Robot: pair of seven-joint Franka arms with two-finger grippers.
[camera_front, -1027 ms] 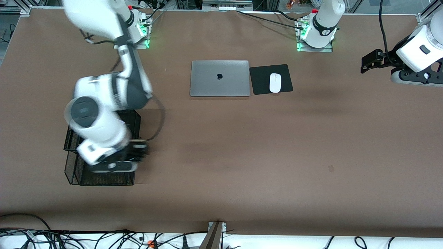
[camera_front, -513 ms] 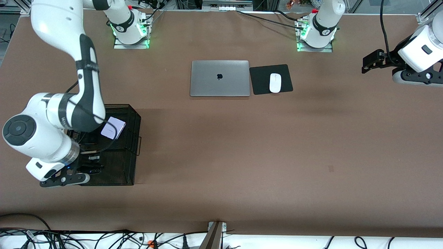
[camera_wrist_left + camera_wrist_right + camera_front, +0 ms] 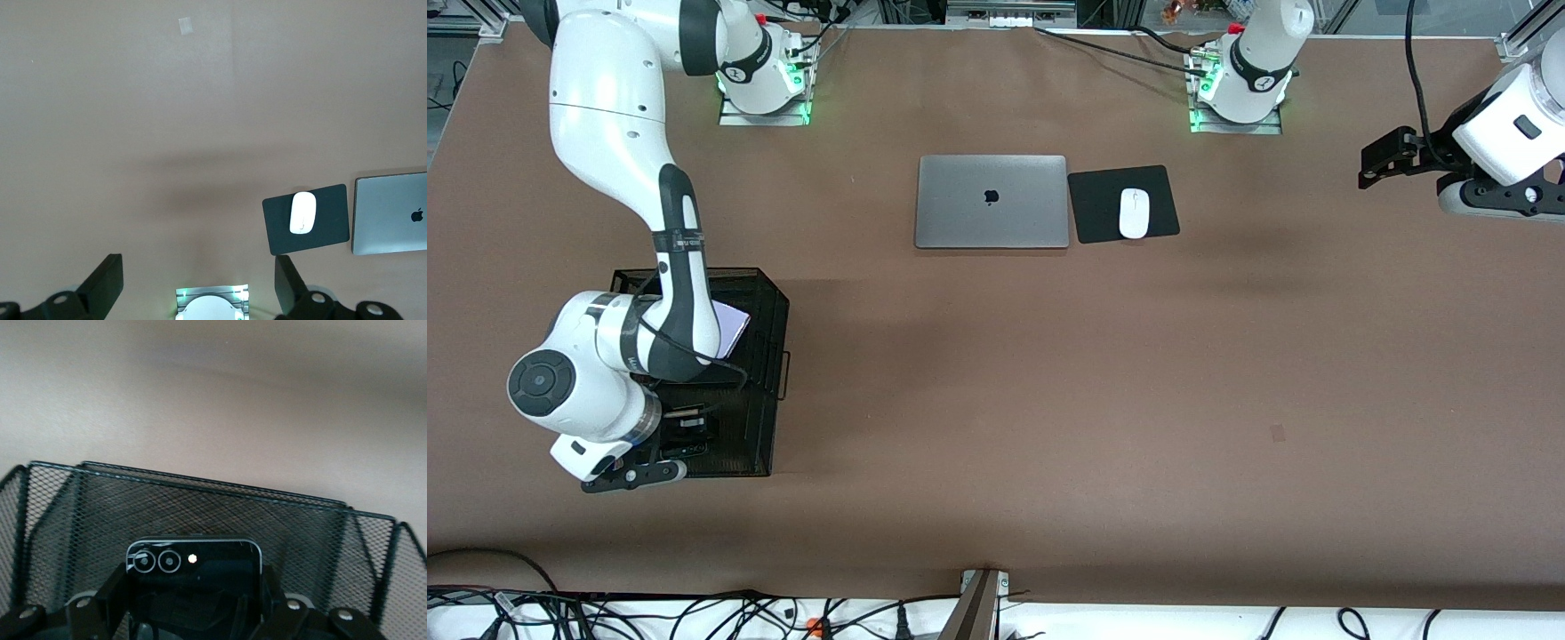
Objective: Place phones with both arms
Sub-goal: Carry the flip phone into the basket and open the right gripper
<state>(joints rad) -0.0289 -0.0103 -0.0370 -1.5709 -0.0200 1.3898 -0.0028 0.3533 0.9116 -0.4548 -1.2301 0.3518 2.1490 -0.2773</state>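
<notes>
**Front view: right end effector clamped on a black phone over the mesh basket**

Front view showed the brown table (image 3: pixel 1049 400) carrying everything. The right arm (image 3: pixel 618 133) reached from its base down to the black mesh basket (image 3: pixel 769 373), which sat toward the right arm's end of the table, nearer the front camera than the laptop. The left arm (image 3: pixel 1507 133) waited, raised at its own end of the table. A closed grey laptop (image 3: pixel 991 202) lay between the two bases, with a black mouse pad (image 3: pixel 1123 204) just beside it toward the left arm's end.

The right end effector (image 3: pixel 685 436) hung over the basket's nearer part, its fingers closed on a black phone (image 3: pixel 193 570); in the right wrist view the phone's camera lenses faced up between the fingers, with the mesh wall around it. The left end effector (image 3: pixel 200 293) stood over bare table, its fingers (image 3: pixel 103 283) spread wide with nothing between them.

A pale lilac phone (image 3: pixel 732 326) lay in the basket's farther part, partly hidden by the right arm. A white mouse (image 3: pixel 1134 213) rested on the pad.
</notes>
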